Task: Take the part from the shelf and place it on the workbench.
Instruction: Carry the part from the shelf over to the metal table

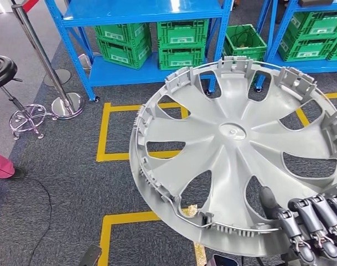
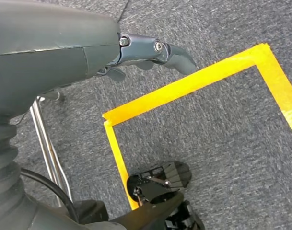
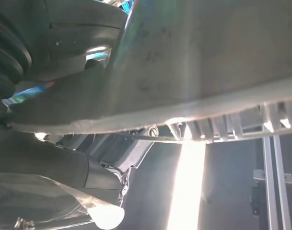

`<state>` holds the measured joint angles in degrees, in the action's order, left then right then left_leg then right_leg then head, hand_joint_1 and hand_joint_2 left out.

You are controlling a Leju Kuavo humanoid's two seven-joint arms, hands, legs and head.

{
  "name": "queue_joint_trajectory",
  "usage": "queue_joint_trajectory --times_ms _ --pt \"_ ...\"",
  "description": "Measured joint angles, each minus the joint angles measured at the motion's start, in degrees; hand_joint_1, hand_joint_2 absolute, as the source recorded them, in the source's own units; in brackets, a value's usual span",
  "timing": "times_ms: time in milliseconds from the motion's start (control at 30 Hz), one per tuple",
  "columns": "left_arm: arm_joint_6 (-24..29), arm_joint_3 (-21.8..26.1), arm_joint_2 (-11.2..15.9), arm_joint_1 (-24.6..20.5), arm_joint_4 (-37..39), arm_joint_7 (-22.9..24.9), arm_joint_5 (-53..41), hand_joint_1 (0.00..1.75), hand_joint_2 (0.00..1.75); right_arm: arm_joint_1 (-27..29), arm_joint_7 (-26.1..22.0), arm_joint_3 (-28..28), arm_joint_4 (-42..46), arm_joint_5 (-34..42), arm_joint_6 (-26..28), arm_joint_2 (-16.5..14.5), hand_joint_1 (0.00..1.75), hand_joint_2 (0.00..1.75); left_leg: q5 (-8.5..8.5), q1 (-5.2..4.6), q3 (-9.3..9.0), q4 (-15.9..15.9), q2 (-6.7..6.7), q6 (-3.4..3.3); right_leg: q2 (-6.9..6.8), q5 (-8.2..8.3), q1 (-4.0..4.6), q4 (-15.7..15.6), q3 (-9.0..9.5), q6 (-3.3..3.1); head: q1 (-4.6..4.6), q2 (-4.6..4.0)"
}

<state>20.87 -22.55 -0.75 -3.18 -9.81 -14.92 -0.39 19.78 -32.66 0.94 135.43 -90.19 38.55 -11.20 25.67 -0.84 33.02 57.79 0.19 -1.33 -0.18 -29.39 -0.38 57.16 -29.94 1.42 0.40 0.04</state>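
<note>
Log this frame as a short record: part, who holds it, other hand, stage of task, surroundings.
part: grey wheel cover, inner side up, tilted
held by: right hand, fingers over its near rim
left hand: holds nothing, hanging over carpet with yellow floor tape
stage: part off the shelf, in the air, not yet set down
surroundings: blue shelf with green crates; black stool

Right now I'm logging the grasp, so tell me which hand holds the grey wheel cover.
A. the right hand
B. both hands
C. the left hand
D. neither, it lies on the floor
A: the right hand grips the rim of the wheel cover, while the left hand hangs over the carpet holding nothing.
</note>
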Motion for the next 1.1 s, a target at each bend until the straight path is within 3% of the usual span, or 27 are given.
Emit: queue_joint_trajectory --times_ms 267,1100 --pt "-0.3 0.0 0.0 0.0 0.0 0.0 0.0 0.00 1.75 -0.3 0.0 0.0 0.0 0.0 0.0 -0.1 1.75 1.75 -0.32 0.26 0.05 -0.2 -0.01 0.51 -0.02 0.13 0.27 0.1 -0.10 -0.27 0.03 0.00" --pt "-1.1 0.3 0.0 0.1 0.0 0.4 0.0 0.00 1.75 -0.5 0.0 0.0 0.0 0.0 0.0 -0.1 1.75 1.75 -0.27 0.07 0.39 0.2 -0.03 0.44 -0.08 0.32 0.05 0.0 -0.25 -0.15 0.01 0.00"
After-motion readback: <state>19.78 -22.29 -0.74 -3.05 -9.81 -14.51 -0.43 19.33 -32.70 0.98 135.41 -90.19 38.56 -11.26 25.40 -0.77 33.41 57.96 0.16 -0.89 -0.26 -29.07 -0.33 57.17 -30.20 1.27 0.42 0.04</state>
